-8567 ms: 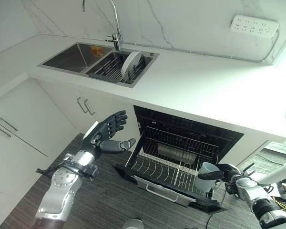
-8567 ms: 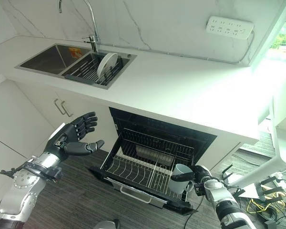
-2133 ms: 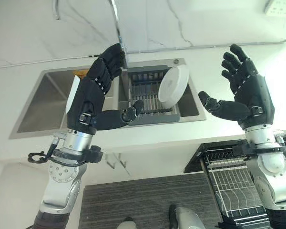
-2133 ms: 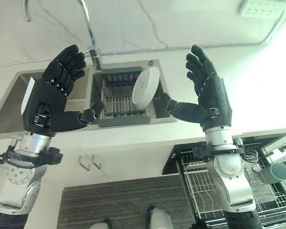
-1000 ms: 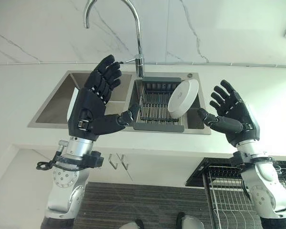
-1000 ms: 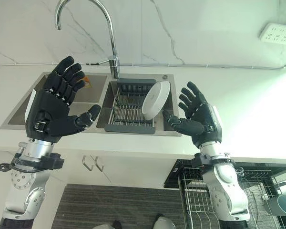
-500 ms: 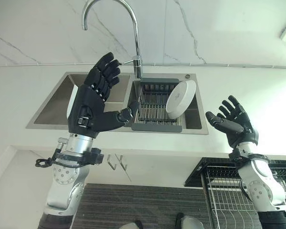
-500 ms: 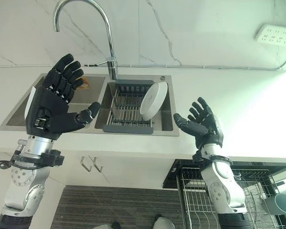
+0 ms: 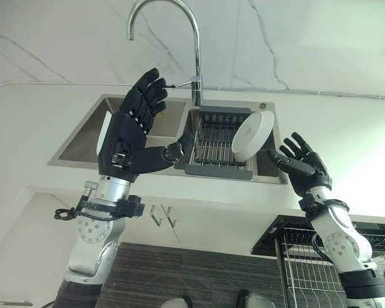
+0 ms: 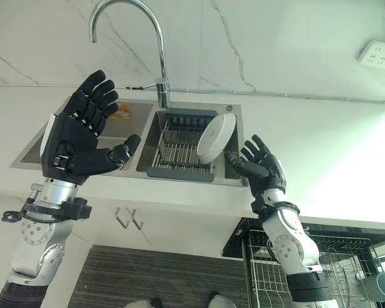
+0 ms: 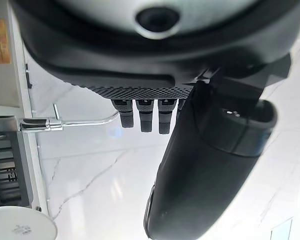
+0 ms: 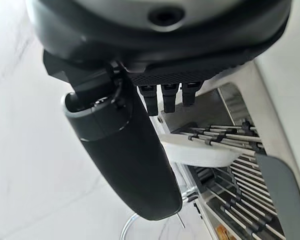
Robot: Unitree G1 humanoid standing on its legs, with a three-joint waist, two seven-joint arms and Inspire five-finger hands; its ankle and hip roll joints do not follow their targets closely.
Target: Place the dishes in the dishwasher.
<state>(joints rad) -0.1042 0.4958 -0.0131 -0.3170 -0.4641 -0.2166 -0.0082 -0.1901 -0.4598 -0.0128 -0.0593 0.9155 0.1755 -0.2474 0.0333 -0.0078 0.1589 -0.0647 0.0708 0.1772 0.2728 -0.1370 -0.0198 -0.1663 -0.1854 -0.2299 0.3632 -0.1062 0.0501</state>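
The plate's (image 9: pixel 252 135) lower edge was hidden inside the rack (image 9: pixel 219 142); the dishwasher basket (image 10: pixel 321 273) was cut off at the near right.

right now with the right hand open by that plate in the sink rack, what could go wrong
The white plate stands tilted on edge in the dark rack; a nudge from the open right hand before it closes could tip it over. The faucet rises close beside the rack, so a lifted plate might strike it. The raised, open left hand could also clip the faucet.

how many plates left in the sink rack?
1: a white plate standing on edge at the right end of the sink rack, beside the right hand. None visibly hidden behind it.
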